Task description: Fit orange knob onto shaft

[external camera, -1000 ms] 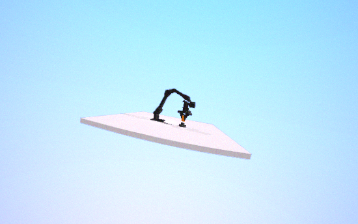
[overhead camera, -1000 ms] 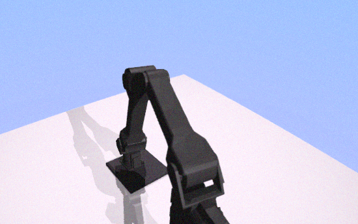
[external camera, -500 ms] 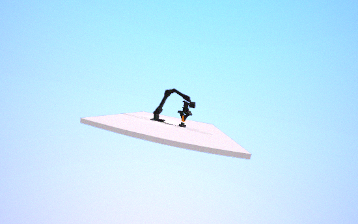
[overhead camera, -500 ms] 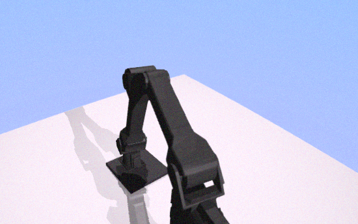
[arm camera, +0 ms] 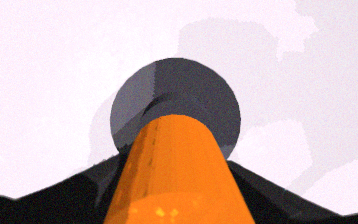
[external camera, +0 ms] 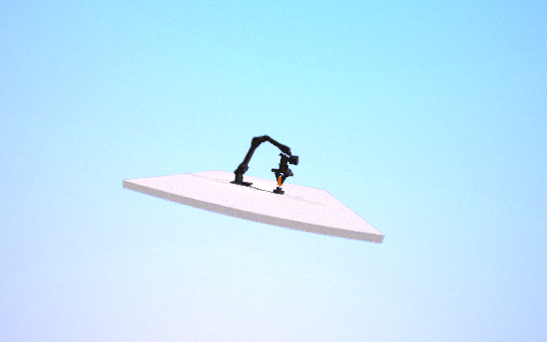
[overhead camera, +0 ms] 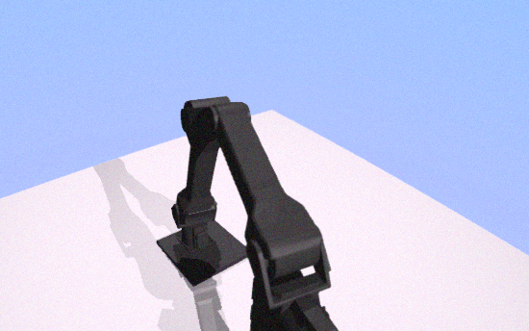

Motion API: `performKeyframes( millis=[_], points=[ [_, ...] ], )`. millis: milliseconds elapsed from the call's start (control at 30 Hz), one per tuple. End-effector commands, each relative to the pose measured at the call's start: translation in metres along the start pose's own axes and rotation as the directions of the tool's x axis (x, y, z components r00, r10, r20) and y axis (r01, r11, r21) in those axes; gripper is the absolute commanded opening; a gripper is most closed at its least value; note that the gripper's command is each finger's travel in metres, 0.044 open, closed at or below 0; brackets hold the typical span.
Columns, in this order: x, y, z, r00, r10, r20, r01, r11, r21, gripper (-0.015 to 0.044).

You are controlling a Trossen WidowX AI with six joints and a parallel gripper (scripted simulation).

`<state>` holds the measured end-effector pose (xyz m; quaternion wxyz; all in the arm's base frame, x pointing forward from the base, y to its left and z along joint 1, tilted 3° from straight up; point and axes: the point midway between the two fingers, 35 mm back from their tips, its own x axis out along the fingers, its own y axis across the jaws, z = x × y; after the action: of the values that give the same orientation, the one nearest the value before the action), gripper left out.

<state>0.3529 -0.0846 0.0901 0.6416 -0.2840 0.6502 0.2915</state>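
orange knob point(arm camera: 177, 170) | clamped in hand (upright) | over round pedestal point(arm camera: 130, 107)

Orange knob point(arm camera: 177, 170): smooth cylinder, upright, clamped in the gripper point(arm camera: 175, 200), its far end directly over the pedestal's middle, hiding the shaft. Round pedestal point(arm camera: 135, 107): dark grey disc, flat on the white table point(arm camera: 40, 75), its rim showing around the knob.

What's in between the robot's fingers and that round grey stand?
The orange knob. In the wrist view it is gripped by the dark fingers and reaches down over the round stand, hiding the shaft.
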Motion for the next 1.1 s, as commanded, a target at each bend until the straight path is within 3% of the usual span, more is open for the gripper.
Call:
performKeyframes(
  millis=[0, 200, 1067],
  points=[
    [-0.0032, -0.001, 0.0007, 1.0, -0.004, 0.001, 0.004, 1.0, 0.027, 0.0],
    [-0.0015, -0.0012, 0.0025, 1.0, -0.004, 0.002, 0.004, 0.978, 0.209, 0.0],
    [0.0028, -0.0016, 0.0001, 1.0, -0.004, 0.001, 0.004, 0.978, 0.209, 0.0]
  ],
)
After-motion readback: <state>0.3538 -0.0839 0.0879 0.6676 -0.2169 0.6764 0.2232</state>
